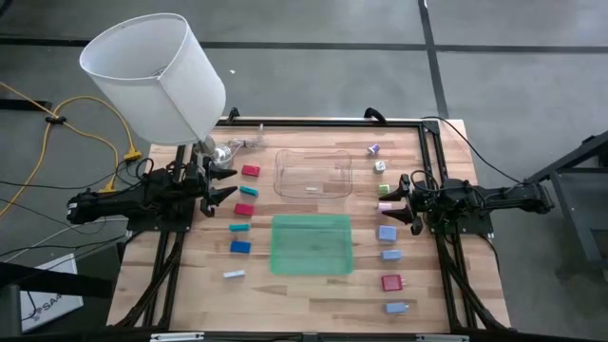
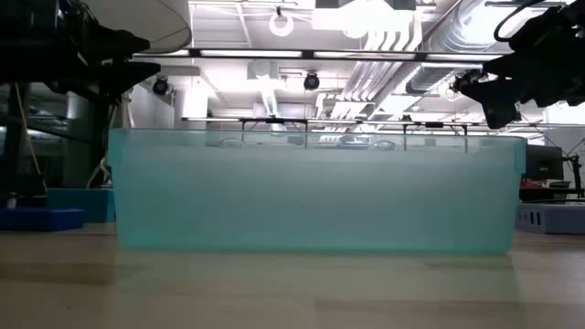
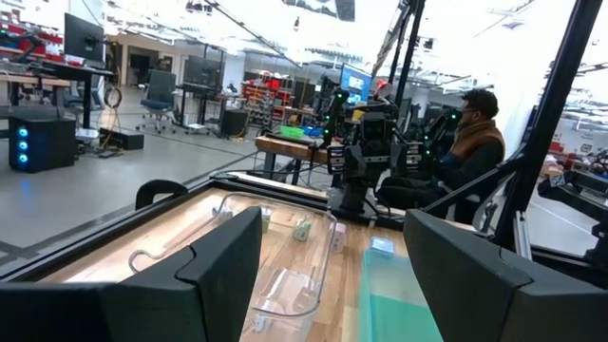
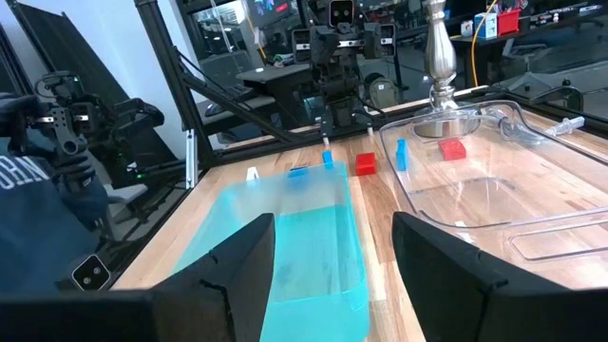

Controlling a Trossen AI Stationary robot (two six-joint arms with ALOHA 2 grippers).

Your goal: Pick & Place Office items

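The office items lie flat on the wooden table in two columns. The left column holds red blocks [image 1: 250, 171], two teal blocks [image 1: 238, 228], a blue block [image 1: 240, 247] and a pale one [image 1: 234, 275]. The right column holds a purple block [image 1: 373, 149], a white cube [image 1: 379, 166], pale blue blocks [image 1: 387, 232] and a red block [image 1: 391, 281]. My left gripper [image 1: 228, 184] [image 3: 332, 217] hangs open above the left column's far part. My right gripper [image 1: 399, 201] [image 4: 333, 220] hangs open beside the green and pink blocks [image 1: 385, 198]. Neither touches anything.
A green translucent tray [image 1: 312, 244] [image 2: 311, 192] sits mid-table near the front, with a clear plastic tray [image 1: 313, 174] [image 4: 475, 180] behind it. A lamp with a white shade [image 1: 157, 76] stands at the far left corner. A seated person [image 3: 475, 142] shows beyond the table.
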